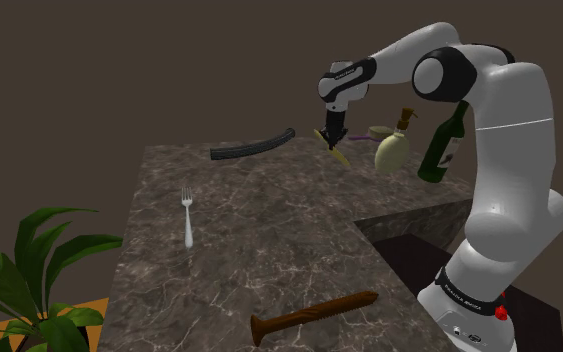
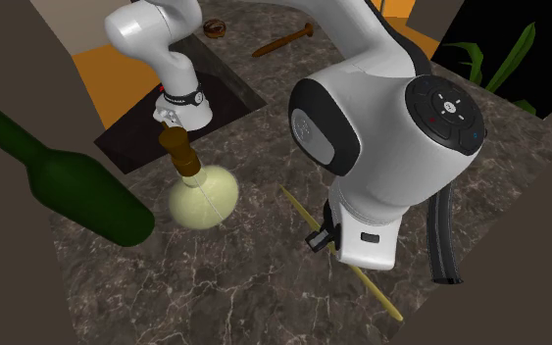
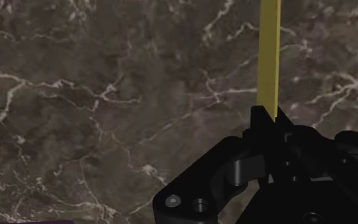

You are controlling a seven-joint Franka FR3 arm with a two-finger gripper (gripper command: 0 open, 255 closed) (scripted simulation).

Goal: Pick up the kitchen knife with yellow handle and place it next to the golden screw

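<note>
Dark marble counter [image 1: 269,230], brown walls behind. Gripper [image 3: 268,118]: fingers narrow, clamped on yellow knife [image 3: 269,57]. Knife at counter's far edge, near pale vase [image 1: 391,152] and green bottle [image 1: 444,140]. Cannot tell if knife is lifted. Screw [image 1: 314,315] well apart, at near edge. Fork [image 1: 187,215] mid-counter.

1. The black band [image 1: 466,290] around the foot of the arm bears small white lettering, too small to read.
2. The green wine bottle [image 1: 445,145] at the far right carries a pale label; its print is illegible.
3. The dark round joint cap [image 2: 445,108] shows tiny white, red and blue marks, none readable.
</note>
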